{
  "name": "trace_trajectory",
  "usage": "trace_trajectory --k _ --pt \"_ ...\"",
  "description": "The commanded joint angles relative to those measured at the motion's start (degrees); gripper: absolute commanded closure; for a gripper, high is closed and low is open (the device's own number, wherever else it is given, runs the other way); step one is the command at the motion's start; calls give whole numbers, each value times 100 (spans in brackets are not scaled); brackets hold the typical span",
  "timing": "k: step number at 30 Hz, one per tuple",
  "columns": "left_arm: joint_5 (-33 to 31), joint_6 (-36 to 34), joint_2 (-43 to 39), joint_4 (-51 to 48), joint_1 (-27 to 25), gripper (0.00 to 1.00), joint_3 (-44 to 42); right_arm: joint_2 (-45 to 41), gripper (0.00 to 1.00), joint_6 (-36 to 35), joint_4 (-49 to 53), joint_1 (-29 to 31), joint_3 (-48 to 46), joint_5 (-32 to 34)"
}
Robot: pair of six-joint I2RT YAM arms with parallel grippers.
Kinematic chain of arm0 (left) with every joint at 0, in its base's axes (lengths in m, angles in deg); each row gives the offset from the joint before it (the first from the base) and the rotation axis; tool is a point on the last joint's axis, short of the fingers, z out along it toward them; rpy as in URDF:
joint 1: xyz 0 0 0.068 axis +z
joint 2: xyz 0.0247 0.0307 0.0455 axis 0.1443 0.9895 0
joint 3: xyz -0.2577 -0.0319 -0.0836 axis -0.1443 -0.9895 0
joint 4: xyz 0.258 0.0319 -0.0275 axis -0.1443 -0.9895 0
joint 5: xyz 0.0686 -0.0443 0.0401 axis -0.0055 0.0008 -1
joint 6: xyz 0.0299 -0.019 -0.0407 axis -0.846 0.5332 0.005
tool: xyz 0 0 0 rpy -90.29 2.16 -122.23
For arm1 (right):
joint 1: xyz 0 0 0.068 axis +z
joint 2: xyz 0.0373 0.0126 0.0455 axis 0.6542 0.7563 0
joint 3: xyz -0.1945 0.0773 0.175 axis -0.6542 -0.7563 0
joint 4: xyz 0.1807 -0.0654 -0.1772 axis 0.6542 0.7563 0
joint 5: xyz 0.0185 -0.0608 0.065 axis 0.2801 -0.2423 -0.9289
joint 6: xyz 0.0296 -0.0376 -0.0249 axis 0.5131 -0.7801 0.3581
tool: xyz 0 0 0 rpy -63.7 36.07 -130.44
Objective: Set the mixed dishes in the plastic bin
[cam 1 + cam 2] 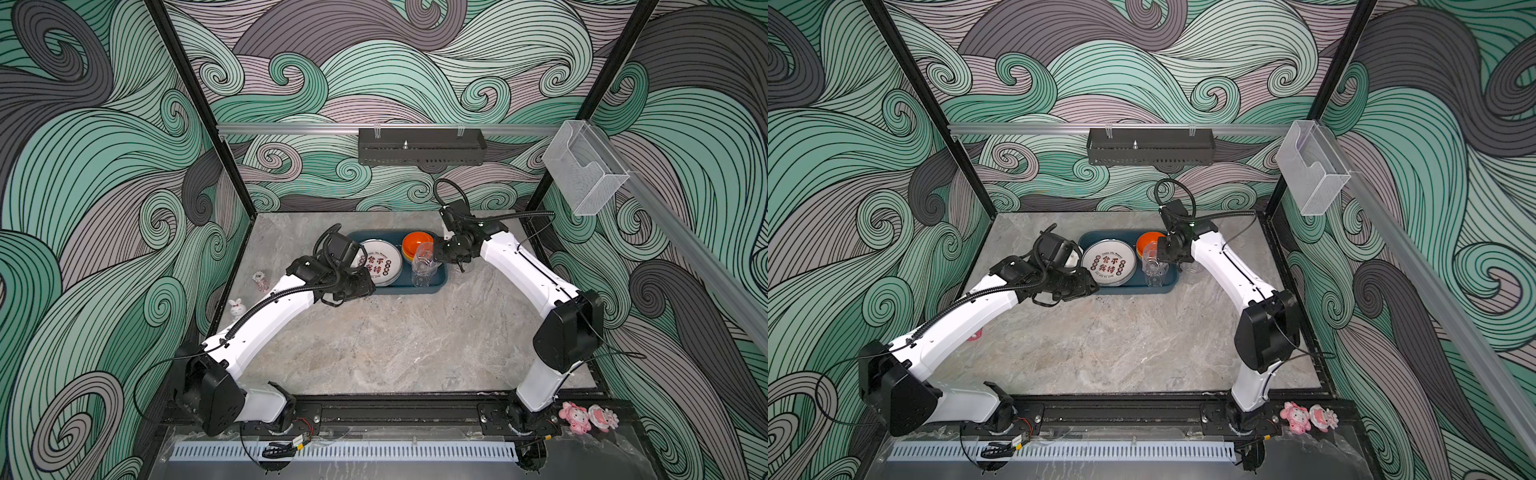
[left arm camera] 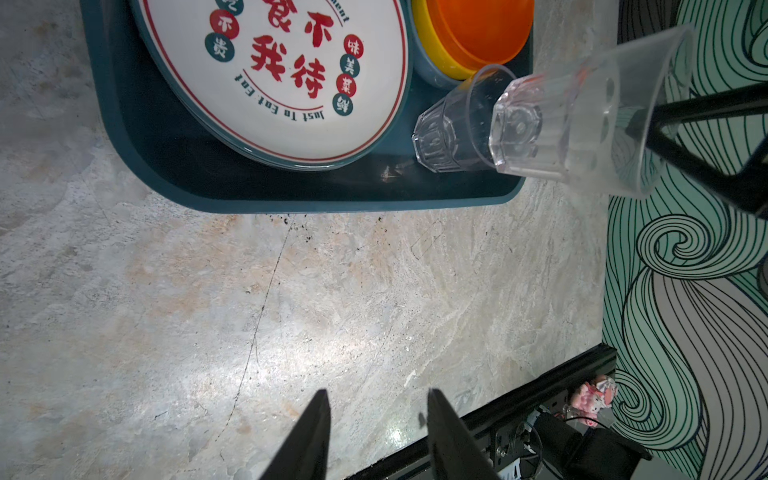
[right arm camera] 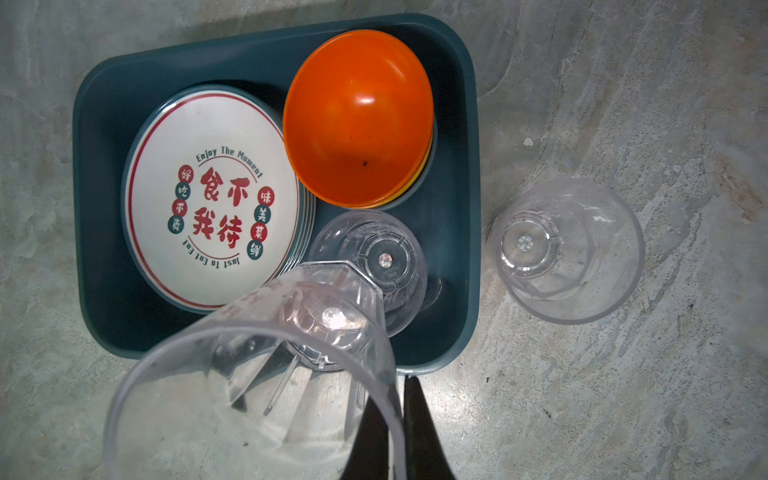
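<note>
Nearest the camera in both top views, low in the frame, the grey stone table (image 1: 395, 340) carries no dishes. Just beyond that stretch, left of centre, the left gripper (image 2: 378, 399) hangs over the table close to the front wall of the plastic bin (image 1: 411, 289). Its jaws are partly apart with nothing between them. The bin lies at mid-frame towards the back of the table and is already well filled. A stack of plates (image 1: 380, 264) takes up its left half, lying flat, and one clear tumbler (image 3: 382, 262) stands upright in the front right corner. Directly above that one hangs a second tumbler (image 3: 257, 395), tipped and clear of the bin floor. The right gripper (image 3: 392, 399) has it pinched by the rim wall, one finger inside and one outside. Behind these, in the bin's far right corner, sits the nest of bowls (image 3: 357, 120), orange on top with yellow and blue edges showing beneath. A third tumbler (image 3: 565, 249) stands on the table just outside the bin's short right wall, untouched. By this reckoning the plates, bowls and one tumbler are done, the held tumbler has yet to be lowered and let go, and the outside one must then be fetched. The task looks roughly three-quarters complete.
</note>
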Motion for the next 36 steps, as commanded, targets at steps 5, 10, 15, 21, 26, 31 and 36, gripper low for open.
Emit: trace_trajectory --k 5,10,15,21,26,31,36 --pt "63 128 -199 -92 65 58 -100 268 100 -41 -8 -130 391 138" --pt "84 138 -208 -173 92 58 -183 421 100 -50 -11 -178 483 159" --pt "120 147 -208 -189 100 58 -212 519 100 -69 18 -213 559 197" --pt "141 156 -183 -194 109 58 -211 577 100 -95 20 -247 568 202" --pt "181 174 -149 -194 118 58 -215 647 100 -114 43 -249 578 146" --pt "245 187 -118 -211 118 58 -219 713 100 -114 38 -249 572 118" --pt "254 201 -93 -211 127 59 -220 797 100 -121 42 -249 557 93"
